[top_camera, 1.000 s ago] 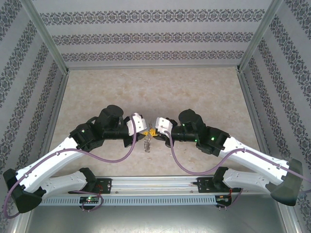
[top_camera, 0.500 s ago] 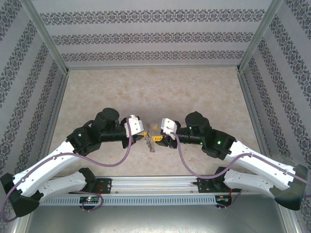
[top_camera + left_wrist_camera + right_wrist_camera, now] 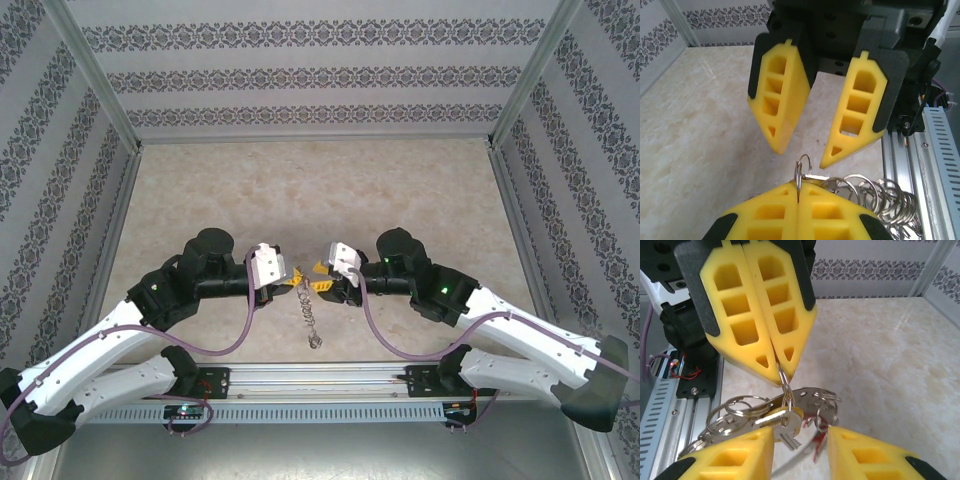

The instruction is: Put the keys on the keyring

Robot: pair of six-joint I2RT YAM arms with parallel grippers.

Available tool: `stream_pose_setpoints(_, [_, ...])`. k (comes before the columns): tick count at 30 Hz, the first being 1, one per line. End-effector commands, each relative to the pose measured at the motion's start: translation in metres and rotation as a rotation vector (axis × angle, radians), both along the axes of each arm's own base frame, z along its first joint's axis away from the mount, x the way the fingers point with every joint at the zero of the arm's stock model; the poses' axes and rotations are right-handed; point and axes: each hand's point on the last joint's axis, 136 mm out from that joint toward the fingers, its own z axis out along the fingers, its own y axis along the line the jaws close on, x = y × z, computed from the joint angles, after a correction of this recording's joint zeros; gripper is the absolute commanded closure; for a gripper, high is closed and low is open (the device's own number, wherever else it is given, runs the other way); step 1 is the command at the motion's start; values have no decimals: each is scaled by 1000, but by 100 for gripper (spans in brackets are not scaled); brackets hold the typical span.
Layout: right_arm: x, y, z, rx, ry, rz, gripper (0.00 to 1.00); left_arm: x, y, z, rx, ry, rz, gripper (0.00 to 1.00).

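The pale desk (image 3: pixel 320 190) fills the middle of the top view. The two arms reach in from the bottom corners and meet just below the middle. The left hand (image 3: pixel 783 376) is closed tight, pinching one thin ring at the end of the keyring (image 3: pixel 310 315). The rest of the keyring trails down toward the bottom of the frame as a string of silver loops. The right hand (image 3: pixel 802 155) is open, with nothing between its yellow fingers, and faces the left one. A small gold key (image 3: pixel 781 419) sits in the bunch, low in the right wrist view, beside a little red tag (image 3: pixel 818 444). I cannot tell if the key is through a ring, so I think the job is not finished.
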Motion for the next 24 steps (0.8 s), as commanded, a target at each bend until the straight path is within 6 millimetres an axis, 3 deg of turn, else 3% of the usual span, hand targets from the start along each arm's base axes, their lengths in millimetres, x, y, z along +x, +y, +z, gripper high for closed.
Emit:
stream_pose_setpoints(1, [-4,5,16,48,-7,43,69,-1,-3,18,-62,-58,-26,100])
stream_pose_setpoints(19, [-6,7,26,73,-30,65,76,-1,-5,15,-53,-49,-34,100])
stream_pose_setpoints(24, [-6,7,28,79,-36,64,85,-1,-5,14,-51,-45,-37,100])
